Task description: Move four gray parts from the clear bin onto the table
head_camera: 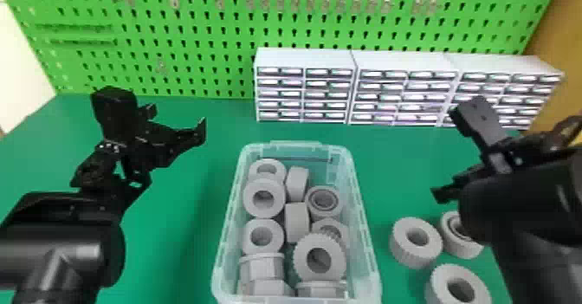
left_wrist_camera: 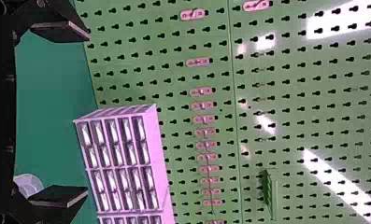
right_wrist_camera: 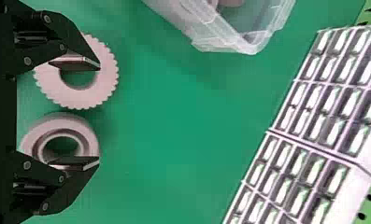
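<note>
Right claw hangs open above gray parts on the green worktop, near the clear bin; left claw gapes, empty.

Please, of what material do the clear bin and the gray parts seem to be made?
The clear bin looks like smooth, translucent plastic: the green table shows through its wall. The gray parts are probably matte plastic, with even colour and no metallic shine, though a coated material is possible.
</note>
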Motion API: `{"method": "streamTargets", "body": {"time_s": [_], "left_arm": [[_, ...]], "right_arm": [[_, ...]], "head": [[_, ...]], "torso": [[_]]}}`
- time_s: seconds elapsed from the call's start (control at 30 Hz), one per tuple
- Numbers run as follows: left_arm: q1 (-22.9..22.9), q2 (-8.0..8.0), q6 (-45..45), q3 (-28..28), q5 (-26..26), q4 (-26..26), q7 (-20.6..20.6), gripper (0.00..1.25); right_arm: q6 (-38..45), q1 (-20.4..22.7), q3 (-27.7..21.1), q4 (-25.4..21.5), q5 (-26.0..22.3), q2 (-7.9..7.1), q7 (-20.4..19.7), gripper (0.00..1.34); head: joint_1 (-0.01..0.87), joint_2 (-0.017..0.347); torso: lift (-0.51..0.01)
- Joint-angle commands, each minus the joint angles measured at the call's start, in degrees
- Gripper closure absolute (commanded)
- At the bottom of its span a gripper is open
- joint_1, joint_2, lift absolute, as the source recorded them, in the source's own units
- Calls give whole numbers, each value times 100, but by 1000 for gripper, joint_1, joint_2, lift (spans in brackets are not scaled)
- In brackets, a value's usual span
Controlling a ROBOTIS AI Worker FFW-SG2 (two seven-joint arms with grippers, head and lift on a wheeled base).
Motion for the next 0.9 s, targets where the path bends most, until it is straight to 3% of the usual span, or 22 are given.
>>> {"method": "streamTargets", "body": {"time_s": [0.0,0.33,0.57,0.87], "left_arm": [[0,-8,-2,-18,-25,9,-1,125],[-9,-16,7,-27,-69,9,-1,127],[-9,-16,7,-27,-95,27,-1,127],[-9,-16,7,-45,-104,53,8,127]], "right_arm": [[-21,-198,112,7,-127,35,-82,538],[-126,-568,437,7,-848,96,-697,538],[-320,-770,762,157,-1823,167,-1497,536],[-522,-910,1307,587,-2860,211,-2182,536]], "head": [[678,34],[678,34],[678,34],[678,34]], "torso": [[-50],[-50],[-50],[-50]]}}
